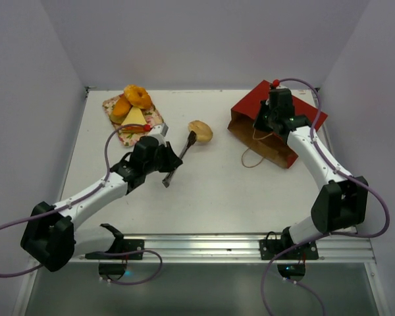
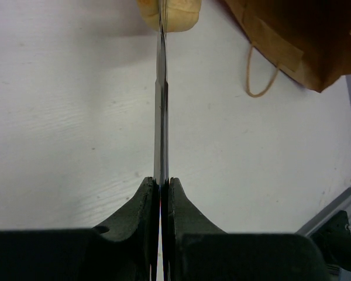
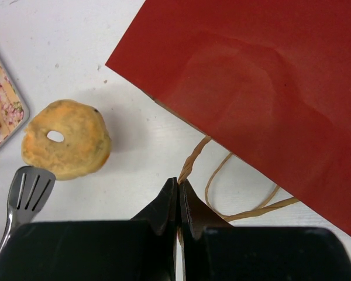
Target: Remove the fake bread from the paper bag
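Tan roll point(image 1: 200, 131) is above the worktop point(image 1: 217, 191), outside the paper bag point(image 1: 250, 108).
Left gripper point(image 2: 162, 182) clamps slotted tongs gripping the roll; right gripper point(image 3: 179, 182) pinches the bag's cord handle point(image 3: 194, 153).

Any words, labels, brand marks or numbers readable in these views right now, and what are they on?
No readable text in any view.
Paper bag: plain red, no print showing.
Floral tray: flower pattern only, no words.
Tongs in the left tool: bare metal, no marking visible.
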